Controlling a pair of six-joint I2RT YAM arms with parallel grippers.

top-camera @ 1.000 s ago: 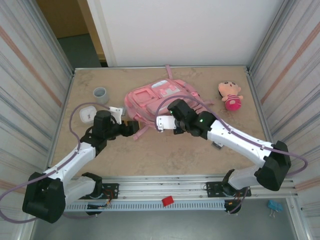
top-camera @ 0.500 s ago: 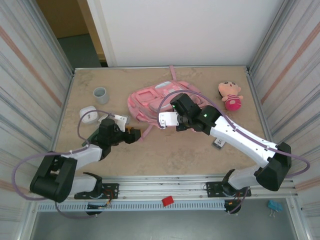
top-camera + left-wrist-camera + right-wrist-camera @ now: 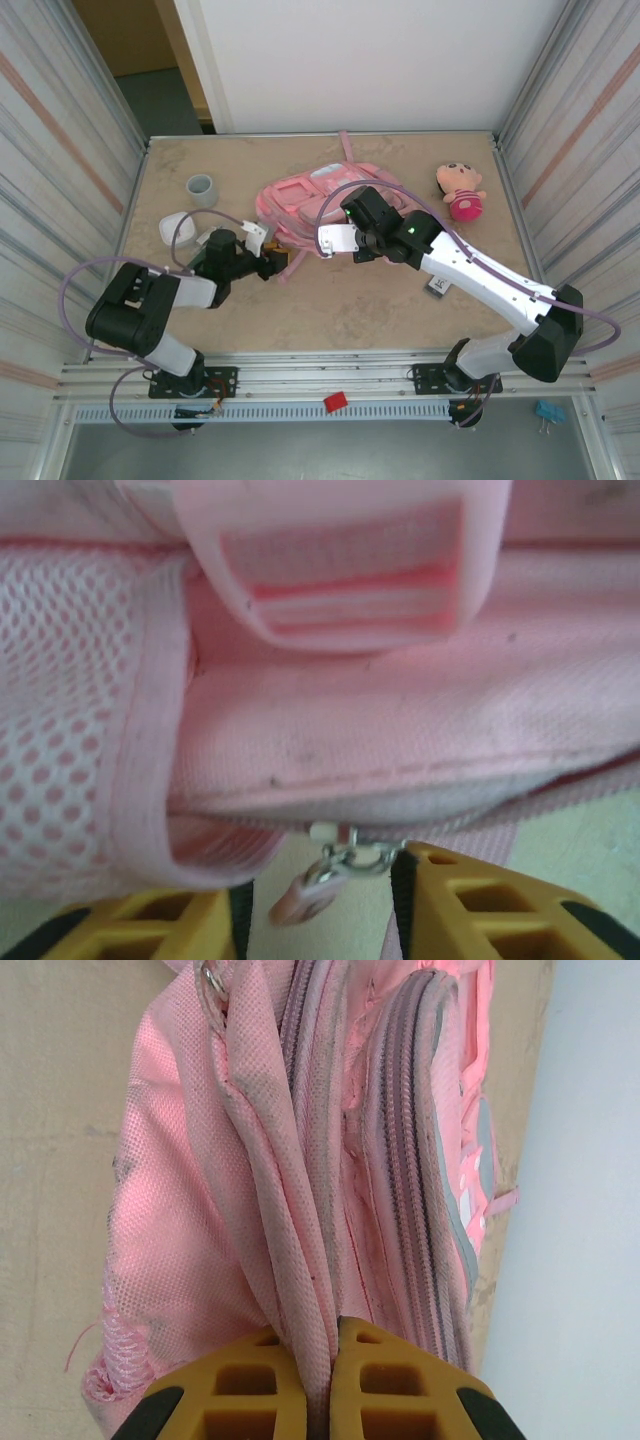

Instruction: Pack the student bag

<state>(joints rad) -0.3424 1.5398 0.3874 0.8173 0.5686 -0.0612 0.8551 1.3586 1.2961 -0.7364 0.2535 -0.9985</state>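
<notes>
The student bag (image 3: 300, 195), a big pink backpack, lies mid-table with its near edge lifted. My right gripper (image 3: 330, 236) is shut on a fold of the student bag's pink fabric (image 3: 300, 1240); in the right wrist view the yellow fingertips (image 3: 250, 1385) pinch it tight. My left gripper (image 3: 273, 262) sits low at the student bag's near-left corner. Its jaws stand open around a small pink zipper pull (image 3: 308, 897) hanging from a metal ring; the right fingertip (image 3: 480, 900) is close to the ring and the left one stands clear.
A grey cup (image 3: 201, 189) and a white round case (image 3: 176, 228) sit at the left. A plush doll (image 3: 460, 190) lies at the far right. A small black-and-white tag (image 3: 438, 287) rests under the right arm. Striped curtains close both sides.
The left arm dropped low and reached right to the bag's corner, its jaws narrowing around the zipper pull. The right gripper lifted the bag's fabric slightly, then held still.
</notes>
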